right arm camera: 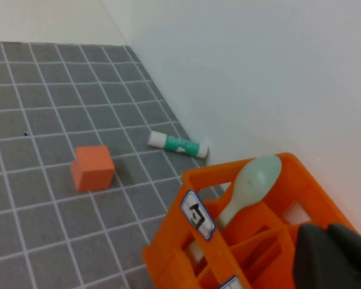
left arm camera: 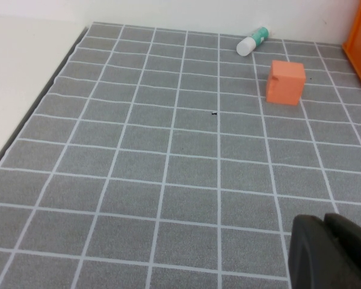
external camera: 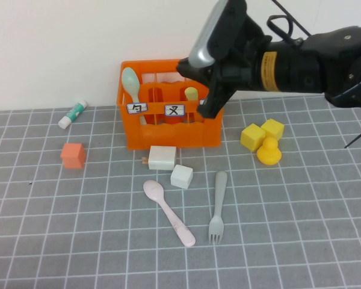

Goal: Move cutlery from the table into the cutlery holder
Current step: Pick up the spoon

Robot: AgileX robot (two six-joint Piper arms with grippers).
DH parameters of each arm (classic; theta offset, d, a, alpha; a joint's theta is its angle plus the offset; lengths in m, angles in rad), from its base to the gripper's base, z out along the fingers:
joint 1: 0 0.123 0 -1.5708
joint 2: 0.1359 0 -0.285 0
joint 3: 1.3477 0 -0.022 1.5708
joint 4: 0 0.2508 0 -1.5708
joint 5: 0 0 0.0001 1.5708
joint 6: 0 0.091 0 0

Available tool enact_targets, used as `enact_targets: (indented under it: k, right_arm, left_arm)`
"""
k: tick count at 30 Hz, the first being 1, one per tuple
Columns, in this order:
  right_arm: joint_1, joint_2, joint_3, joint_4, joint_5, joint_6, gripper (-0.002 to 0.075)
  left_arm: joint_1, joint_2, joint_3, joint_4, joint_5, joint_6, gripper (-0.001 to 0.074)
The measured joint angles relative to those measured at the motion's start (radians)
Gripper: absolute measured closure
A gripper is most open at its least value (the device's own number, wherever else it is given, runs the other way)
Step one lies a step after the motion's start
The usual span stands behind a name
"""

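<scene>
The orange cutlery holder (external camera: 168,129) stands at the back of the grey tiled table (external camera: 301,229). A mint-green spoon (external camera: 130,81) stands in its left compartment, also seen in the right wrist view as the spoon (right arm camera: 253,180). A yellow knife tip (external camera: 191,93) pokes up further right. On the table in front lie a pink spoon (external camera: 168,212) and a grey fork (external camera: 217,206). My right gripper (external camera: 208,108) hovers shut over the holder's right end, its dark fingers (right arm camera: 325,259) together with nothing seen between them. My left gripper (left arm camera: 326,224) is shut above bare tiles, far from the holder.
Two white blocks (external camera: 162,158) (external camera: 182,176) sit just in front of the holder. An orange cube (external camera: 73,155) and a white-and-green tube (external camera: 72,114) lie to the left. Yellow blocks (external camera: 262,133) and a yellow duck (external camera: 269,152) sit to the right.
</scene>
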Motion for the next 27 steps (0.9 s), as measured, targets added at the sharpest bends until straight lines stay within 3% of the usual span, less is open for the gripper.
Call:
enact_targets:
  k: [11,17,22,27]
  right_arm:
    - [0.021,0.0,0.013,0.007,-0.054,-0.008,0.0714]
    - [0.031,-0.002,0.059,0.209,-0.066,-0.137,0.0714]
    - [0.106,-0.029,0.132,0.476,0.119,-0.469,0.0714]
    - [0.253,-0.041,0.164,0.983,0.528,-1.211,0.0714]
  left_arm:
    - [0.0,0.0,0.0,0.0,0.0,0.002,0.0736]
    - [0.0,0.0,0.0,0.0,0.0,0.002,0.0736]
    - [0.0,0.0,0.0,0.0,0.0,0.002,0.0736]
    - [0.0,0.0,0.0,0.0,0.0,0.004,0.0736]
